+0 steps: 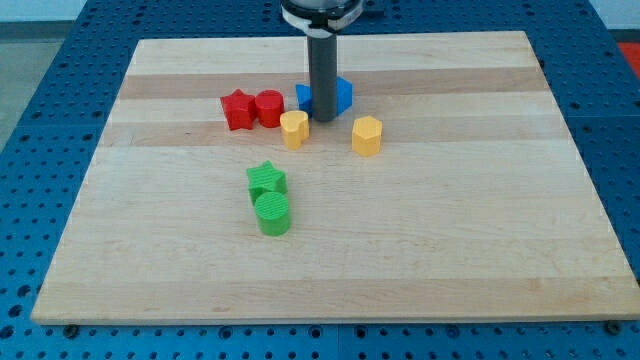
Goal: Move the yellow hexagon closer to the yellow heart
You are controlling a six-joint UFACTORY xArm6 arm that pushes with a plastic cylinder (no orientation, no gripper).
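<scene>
Wooden tabletop (pixel 420 260). My tip (pixel 323 120) between yellow heart block (pixel 294 129), yellow hexagon block (pixel 367 135); no gripper fitted. Circle to hexagon's right, push leftward.

no text, label, brand, number or sign can be read anywhere in the camera view: the wooden surface (pixel 400 250) shows only plain grain, and none of the blocks carries a readable mark.
</scene>
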